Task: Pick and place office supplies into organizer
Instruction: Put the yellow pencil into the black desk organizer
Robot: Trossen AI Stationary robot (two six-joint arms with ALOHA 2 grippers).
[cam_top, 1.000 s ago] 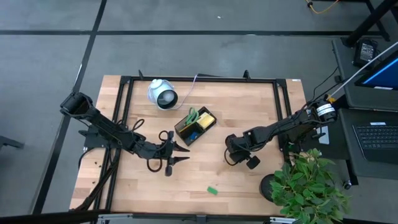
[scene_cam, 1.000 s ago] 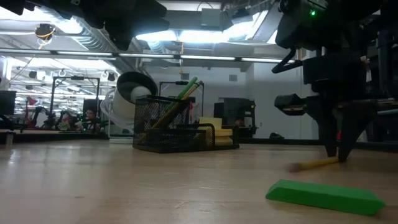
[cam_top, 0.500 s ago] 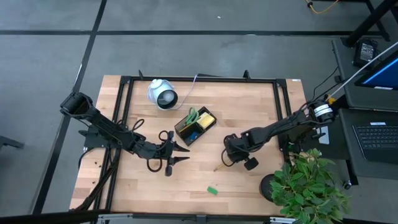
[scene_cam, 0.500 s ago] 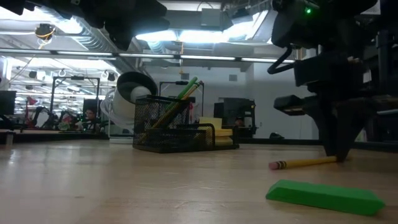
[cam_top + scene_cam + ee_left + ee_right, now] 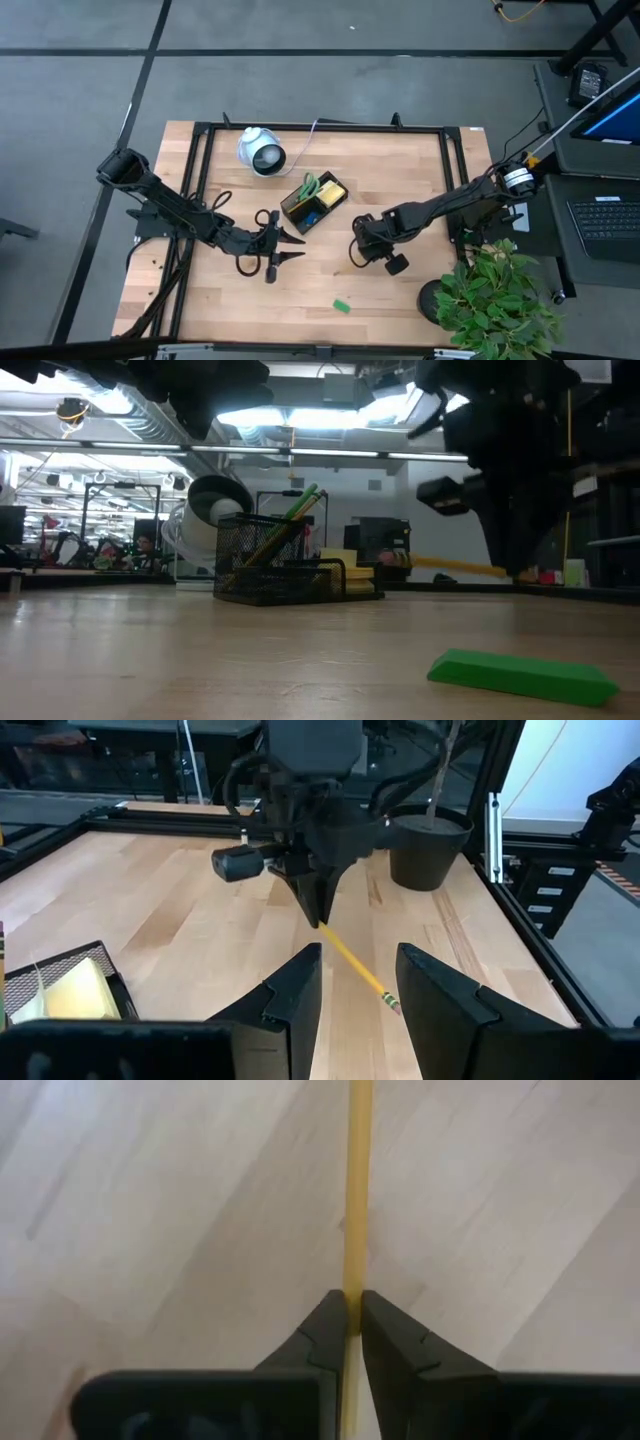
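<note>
Between the right claw's pinched fingers sat a thin yellow pencil, lifted clear of the surface, its long end jutting ahead. Light, stiff and slick, it looked prone to pivoting; gripping nearer mid-shaft seemed steadier. Well aside, the left claw hovered open.

high: overhead, straight down | low: tabletop level | wrists: close, forward | shared: table
</note>
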